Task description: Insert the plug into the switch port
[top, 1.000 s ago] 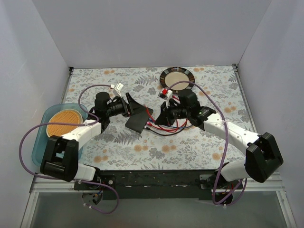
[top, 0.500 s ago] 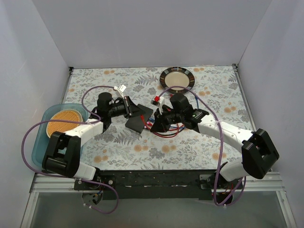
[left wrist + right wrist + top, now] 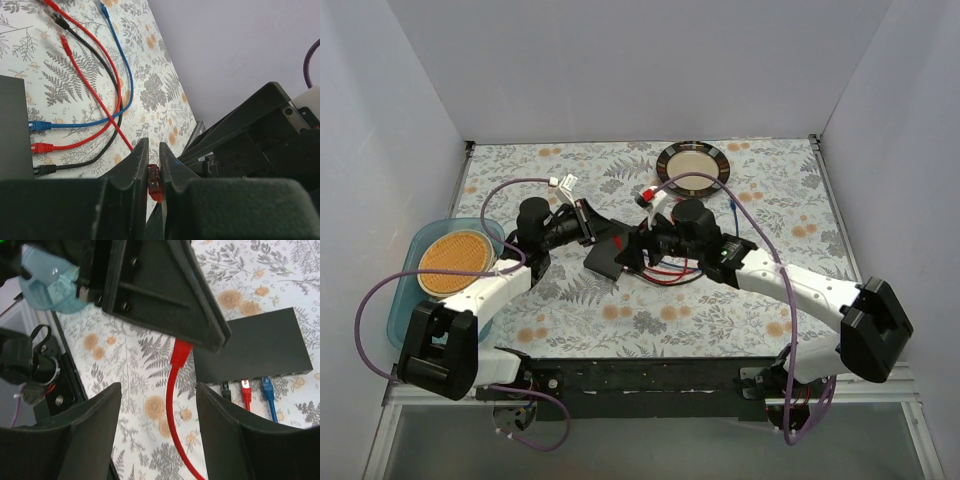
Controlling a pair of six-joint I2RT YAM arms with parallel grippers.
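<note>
The red plug (image 3: 154, 181) is pinched between my left gripper's (image 3: 151, 151) fingers, which are shut on it. From the right wrist, the same plug (image 3: 180, 353) pokes out under the left fingers (image 3: 165, 295), and its red cable hangs down between my right gripper's (image 3: 157, 412) open fingers without touching them. The black switch (image 3: 605, 260) lies flat well below both grippers. Along the switch's (image 3: 255, 347) edge, a black, a red (image 3: 245, 389) and a blue plug sit in ports. The left gripper (image 3: 607, 229) and right gripper (image 3: 634, 250) meet above the switch.
A dark-rimmed round plate (image 3: 692, 162) sits at the back. A blue tray (image 3: 404, 300) holding an orange disc is at the far left. Red, blue and black cables (image 3: 107, 75) loop over the floral cloth right of the switch.
My left gripper shut on the red plug. My right gripper, which was shut on it, has opened and let go.
</note>
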